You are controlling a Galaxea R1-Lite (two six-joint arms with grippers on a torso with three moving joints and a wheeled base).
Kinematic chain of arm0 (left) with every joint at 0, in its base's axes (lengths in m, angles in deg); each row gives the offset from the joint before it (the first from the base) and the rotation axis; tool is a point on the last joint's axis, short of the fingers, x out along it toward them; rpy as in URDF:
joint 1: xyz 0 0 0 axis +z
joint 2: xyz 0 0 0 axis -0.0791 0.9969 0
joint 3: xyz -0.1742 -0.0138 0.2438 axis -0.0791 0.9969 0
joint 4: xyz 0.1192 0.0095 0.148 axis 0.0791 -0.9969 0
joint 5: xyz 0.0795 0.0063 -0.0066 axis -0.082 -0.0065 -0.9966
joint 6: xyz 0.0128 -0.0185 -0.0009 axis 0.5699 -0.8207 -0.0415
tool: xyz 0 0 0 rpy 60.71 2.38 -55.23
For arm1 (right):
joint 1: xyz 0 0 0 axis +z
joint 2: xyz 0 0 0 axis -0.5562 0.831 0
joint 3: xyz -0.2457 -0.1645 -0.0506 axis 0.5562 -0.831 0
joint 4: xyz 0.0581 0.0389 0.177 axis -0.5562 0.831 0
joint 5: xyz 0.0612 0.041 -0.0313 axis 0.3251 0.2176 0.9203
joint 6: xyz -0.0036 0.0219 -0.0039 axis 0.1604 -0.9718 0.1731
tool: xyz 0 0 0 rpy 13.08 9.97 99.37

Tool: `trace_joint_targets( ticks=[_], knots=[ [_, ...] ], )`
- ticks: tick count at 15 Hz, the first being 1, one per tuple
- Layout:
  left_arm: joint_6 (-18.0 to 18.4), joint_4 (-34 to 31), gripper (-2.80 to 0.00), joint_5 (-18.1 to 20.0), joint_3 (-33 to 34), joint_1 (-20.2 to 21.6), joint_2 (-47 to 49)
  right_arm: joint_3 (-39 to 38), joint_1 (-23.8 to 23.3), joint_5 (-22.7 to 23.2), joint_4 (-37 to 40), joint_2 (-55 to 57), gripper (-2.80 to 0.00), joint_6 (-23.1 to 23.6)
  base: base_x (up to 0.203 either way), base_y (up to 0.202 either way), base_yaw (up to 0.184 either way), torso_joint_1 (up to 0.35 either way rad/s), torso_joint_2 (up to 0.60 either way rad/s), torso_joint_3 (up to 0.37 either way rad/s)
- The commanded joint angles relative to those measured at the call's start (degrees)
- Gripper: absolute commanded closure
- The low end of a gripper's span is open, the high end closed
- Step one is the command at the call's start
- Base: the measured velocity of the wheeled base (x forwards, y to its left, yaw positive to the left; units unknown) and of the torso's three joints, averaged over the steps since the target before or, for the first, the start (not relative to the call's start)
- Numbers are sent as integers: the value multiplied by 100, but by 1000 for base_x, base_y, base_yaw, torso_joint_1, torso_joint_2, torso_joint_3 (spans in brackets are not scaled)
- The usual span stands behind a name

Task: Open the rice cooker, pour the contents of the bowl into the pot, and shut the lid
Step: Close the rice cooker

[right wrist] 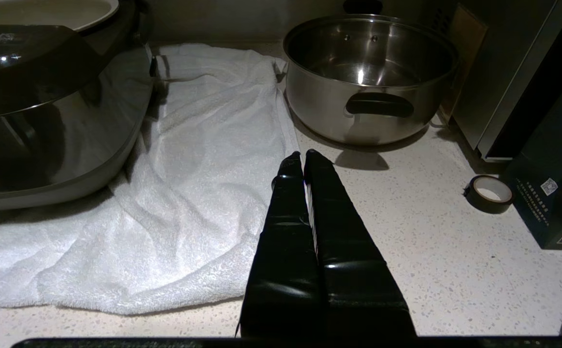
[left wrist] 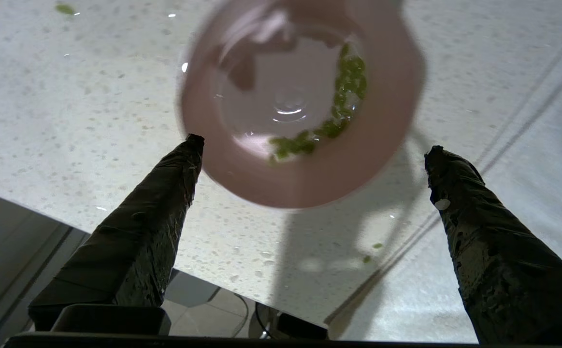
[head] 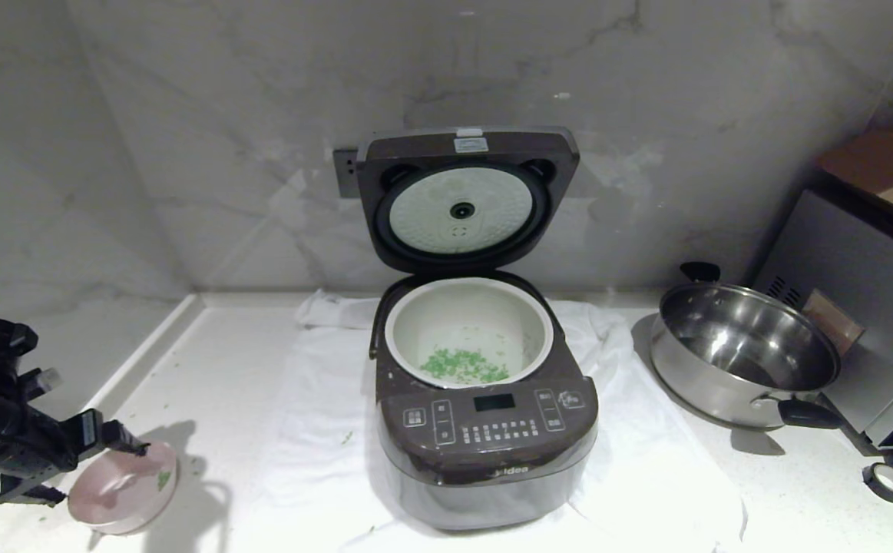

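On the speckled white counter (head: 784, 491) against marble wall, a white towel (head: 646, 461) lies under the open brown-grey rice cooker (head: 484, 430) — left gripper (left wrist: 309, 150) spread wide, empty, over the pale pink bowl (left wrist: 382, 145); right gripper (right wrist: 303, 155) closed, holding nothing.

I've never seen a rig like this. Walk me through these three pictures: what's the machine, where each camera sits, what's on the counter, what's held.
It is a two-armed robot. One picture comes from its head, the others from cameras behind each claw. On the counter a rice cooker stands on a white towel, lid up, green bits in its pot. The left claw is open around the pink bowl, not gripping. The right claw is shut, empty, near a steel pan.
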Motion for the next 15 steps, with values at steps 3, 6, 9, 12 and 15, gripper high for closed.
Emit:
trace_joint_targets(
  ticks=[3, 6, 9, 12, 15],
  knots=[
    [-206, 12, -280, 10, -63, -588, -325, 0, 0, 0, 0, 0, 0, 0, 0, 0, 0, 0, 0, 0],
    [-273, 3, -280, 1, -178, -609, -359, 0, 0, 0, 0, 0, 0, 0, 0, 0, 0, 0, 0, 0],
    [-260, -5, 0, 7, -98, -696, -629, 0, 0, 0, 0, 0, 0, 0, 0, 0, 0, 0, 0, 0],
    [-99, 105, 0, 353, 325, -917, -1092, 0, 0, 0, 0, 0, 0, 0, 0, 0, 0, 0, 0, 0],
    [496, 811, 0, 1160, 1002, -1060, -1793, 0, 0, 0, 0, 0, 0, 0, 0, 0, 0, 0, 0, 0]
  ],
)
